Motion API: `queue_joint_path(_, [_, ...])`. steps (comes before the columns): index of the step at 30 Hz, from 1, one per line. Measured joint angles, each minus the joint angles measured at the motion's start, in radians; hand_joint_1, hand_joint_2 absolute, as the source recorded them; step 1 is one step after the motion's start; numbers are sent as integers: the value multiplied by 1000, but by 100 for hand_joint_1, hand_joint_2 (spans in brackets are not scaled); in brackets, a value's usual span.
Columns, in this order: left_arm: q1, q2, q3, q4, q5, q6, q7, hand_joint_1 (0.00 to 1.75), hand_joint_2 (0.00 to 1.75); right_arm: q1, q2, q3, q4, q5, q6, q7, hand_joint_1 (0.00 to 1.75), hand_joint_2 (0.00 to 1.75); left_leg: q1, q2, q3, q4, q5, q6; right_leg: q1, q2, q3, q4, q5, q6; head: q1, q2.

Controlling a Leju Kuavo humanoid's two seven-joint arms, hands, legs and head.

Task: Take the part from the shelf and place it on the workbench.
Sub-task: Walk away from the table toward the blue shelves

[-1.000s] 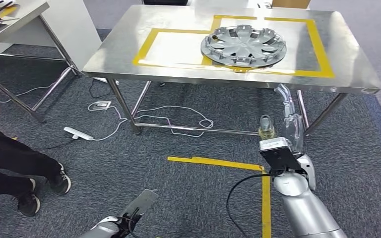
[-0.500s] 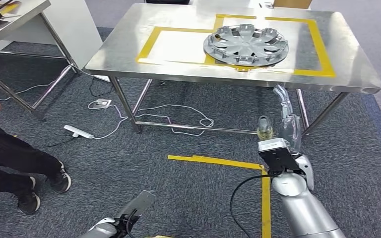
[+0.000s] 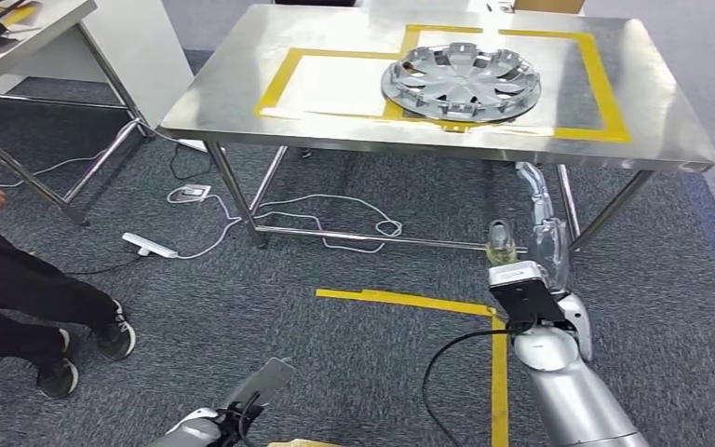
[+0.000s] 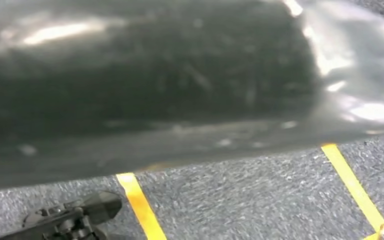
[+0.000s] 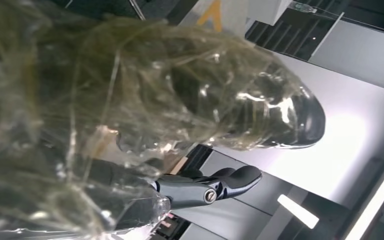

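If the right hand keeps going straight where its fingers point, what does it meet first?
Likely the front edge or underside of the stainless steel workbench; the right hand points up at it from below, though depth is unclear.

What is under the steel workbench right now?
Under the workbench: grey carpet, loose white cables and the table's crossbar. The right hand reaches up near its front edge. The floor farther back is covered.

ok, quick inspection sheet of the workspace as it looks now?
Surface: steel workbench with yellow tape outlines.
Job's things: hubcap lying flat on the workbench, over the tape.
Clutter: nothing seen on the workbench.
Hands: right hand low, in front of the bench, fingers apart, holding nothing; left hand low at the frame's bottom, state unclear.
Cables: white cords and power strip on the carpet.
Surroundings: seated person at left; second table.
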Motion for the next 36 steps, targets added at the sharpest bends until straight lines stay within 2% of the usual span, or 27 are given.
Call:
queue_joint_path(2, [-2,0,-1,-1,5,-1,0,0,0,-2,0,0,0,0,1,-1,0,0,1,0,-19,47,-35,-10,-5,-1,3,-7,5,-10,-4,0])
queue_joint_path(5, [-2,0,-1,-1,7,3,0,0,0,-1,0,-1,0,1,1,-1,0,0,6,0,-103,236,-127,-22,-6,-3,3,-8,6,-17,-7,0])
queue_joint_path(6, [-1,0,-1,-1,7,4,0,0,0,1,0,-1,1,1,1,-1,0,0,6,0,-122,276,-135,-24,-6,-3,3,-8,6,-17,-7,0])
queue_joint_path(7, [0,0,-1,-1,7,5,0,0,0,1,0,-1,1,1,1,-1,0,0,6,0,-124,281,-124,-24,-6,-3,3,-7,6,-17,-7,0])
queue_joint_path(8, [0,0,-1,-1,7,6,0,0,0,1,0,-1,1,1,1,-1,0,0,7,0,-107,247,-95,-24,-6,-2,4,-5,5,-16,-7,0])
queue_joint_path(10, [-2,0,-1,-1,7,8,0,0,0,0,0,-1,2,1,1,-1,0,0,6,0,-44,117,-26,-19,-5,-1,5,-1,2,-12,-7,0])
queue_joint_path(11, [-3,0,-1,-1,7,9,0,0,0,0,0,-1,2,1,1,-1,0,0,6,0,-17,59,-8,-16,-3,0,2,3,0,-8,-6,0])
queue_joint_path(12, [-3,0,-1,-1,6,11,0,0,0,-1,0,-1,2,1,1,-1,0,0,5,-1,-3,25,-2,-12,-1,1,-1,6,-1,-4,-6,0])
queue_joint_path(13, [-2,0,-2,-1,6,13,0,0,0,0,0,-2,2,1,0,-1,0,0,3,-1,0,13,-7,-8,1,1,-5,7,0,0,-6,0])
queue_joint_path(15, [0,0,-2,-1,6,15,1,0,0,1,0,-2,2,1,0,-1,0,0,4,-1,-2,8,-6,4,-1,0,-12,8,-1,9,-6,0])
queue_joint_path(16, [0,0,-2,-1,6,16,1,0,0,1,0,-2,1,1,0,-1,0,0,5,-1,-2,6,-4,10,-1,-1,-18,18,-10,14,-5,0])
queue_joint_path(17, [0,-1,-2,-1,7,16,1,0,0,0,0,-3,1,1,0,-1,0,0,7,-1,-1,4,-2,16,-2,-1,-32,45,-29,19,-2,0])
queue_joint_path(18, [-1,-1,-2,-1,7,17,1,0,0,0,0,-4,1,1,0,-1,0,0,8,0,-1,2,-1,20,-3,-1,-58,97,-57,23,-1,0])
queue_joint_path(20, [0,-1,-2,-1,7,19,2,0,0,3,0,-5,2,1,0,0,0,0,7,1,-3,3,0,24,-4,-1,-126,241,-119,29,2,0])
queue_joint_path(21, [1,-1,-2,-1,7,21,2,0,0,5,0,-5,2,1,0,0,0,0,6,1,-4,3,0,25,-4,-2,-153,296,-133,29,2,0])
queue_joint_path(22, [3,0,-2,-1,7,22,3,0,0,7,0,-5,3,1,0,0,0,0,5,1,-4,3,0,25,-4,-2,-163,312,-129,29,2,0])
queue_joint_path(23, [3,0,-2,-1,8,22,3,0,0,7,0,-5,3,1,0,1,0,0,4,0,-3,3,0,25,-4,-1,-152,287,-105,26,2,0])
queue_joint_path(25, [3,0,-2,-1,9,22,3,0,0,5,-1,-6,3,1,0,1,0,0,2,-1,-1,4,0,25,-2,-1,-83,147,-36,15,2,0])
queue_joint_path(26, [2,-1,-2,-1,10,22,3,0,0,3,0,-6,3,2,0,1,0,0,0,-2,-2,5,0,23,0,-1,-46,79,-13,9,2,0])
queue_joint_path(27, [2,-1,-2,-1,10,23,4,0,0,1,0,-6,3,2,-1,0,0,0,-2,-2,-4,5,1,20,2,-1,-22,32,-1,5,1,0])
queue_joint_path(28, [2,-1,-2,-1,10,23,4,0,0,1,0,-6,3,2,-1,0,0,0,-3,-2,-6,6,3,16,3,0,-11,12,-1,3,1,0])
queue_joint_path(30, [3,0,-2,-1,10,23,4,0,0,2,-1,-6,3,2,-1,0,0,0,-3,-1,-10,6,5,6,3,2,-10,8,3,-2,0,0])
queue_joint_path(32, [2,1,-2,-1,10,23,4,0,0,2,-1,-6,3,2,-2,0,0,0,-2,-1,-20,32,-20,-5,-3,1,-10,2,9,-10,-3,0])
queue_joint_path(33, [2,1,-2,-1,10,23,4,0,0,1,-1,-6,3,2,-1,0,0,0,-1,-1,-35,71,-48,-11,-5,-1,-9,-1,12,-13,-5,0])
queue_joint_path(35, [3,2,-2,-1,10,23,4,0,0,3,-1,-6,3,2,-1,0,0,0,3,-1,-85,196,-117,-19,-5,-3,-12,0,13,-16,-8,0])
queue_joint_path(36, [4,2,-2,-1,10,24,4,0,0,5,-1,-6,3,2,-1,0,0,0,5,0,-107,252,-138,-22,-5,-3,-13,0,14,-17,-8,0])
